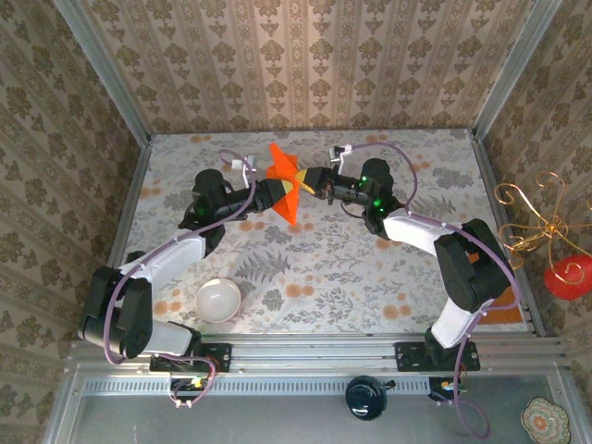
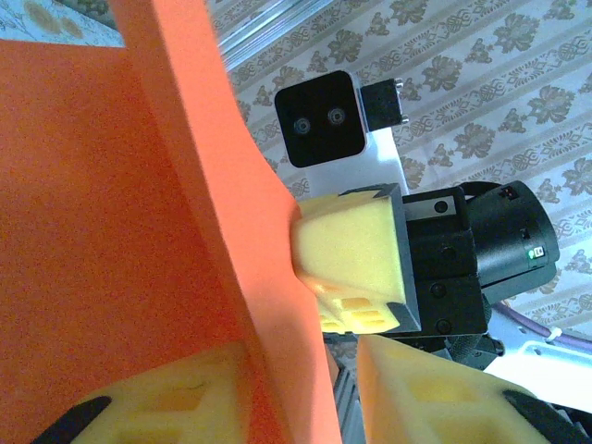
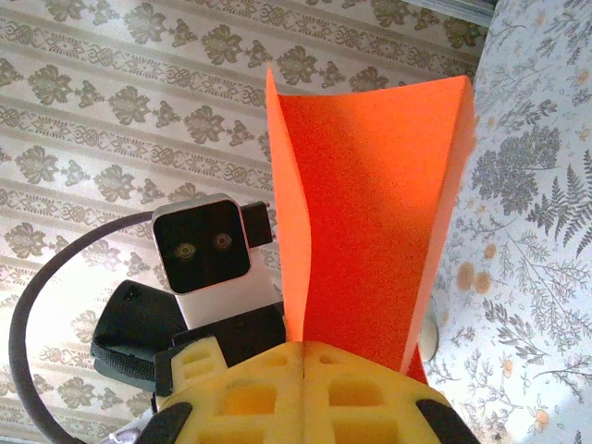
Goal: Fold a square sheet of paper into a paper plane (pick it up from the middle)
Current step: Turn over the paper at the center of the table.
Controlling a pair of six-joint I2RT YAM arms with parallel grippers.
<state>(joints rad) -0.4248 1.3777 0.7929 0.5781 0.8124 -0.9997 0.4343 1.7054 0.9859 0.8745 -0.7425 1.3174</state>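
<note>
- Right gripper (image 3: 305, 375): the two yellow foam pads are pressed fully together. The lower edge of the square sheet of paper (image 3: 370, 213) is clamped between them.
- Sheet shape, right wrist view: the bright orange sheet rises from the closed pads as an upright trough. It is bent along two vertical creases, and both side edges stand free.
- Left gripper (image 2: 296, 393): the jaws stand partly apart, and the sheet passes down between the two yellow fingers (image 2: 157, 402). One finger lies against the sheet. A narrow dark gap shows between the sheet and the other finger, so no two-sided clamp is visible.
- Left wrist view: the right gripper's pads nip the sheet's edge just above the left gripper's own fingers.
- Top view: both arms reach inward, and the grippers meet over the far middle of the table (image 1: 370, 268). The sheet sits between them, with one part pointing toward the back wall and another toward the near side. The sheet does not touch the table.
- White bowl (image 1: 219, 301): it rests on the table near the left arm's base, well apart from the sheet.
- Duller orange rectangle (image 1: 507, 314): it lies at the near right edge of the table, partly covered by the right arm.
</note>
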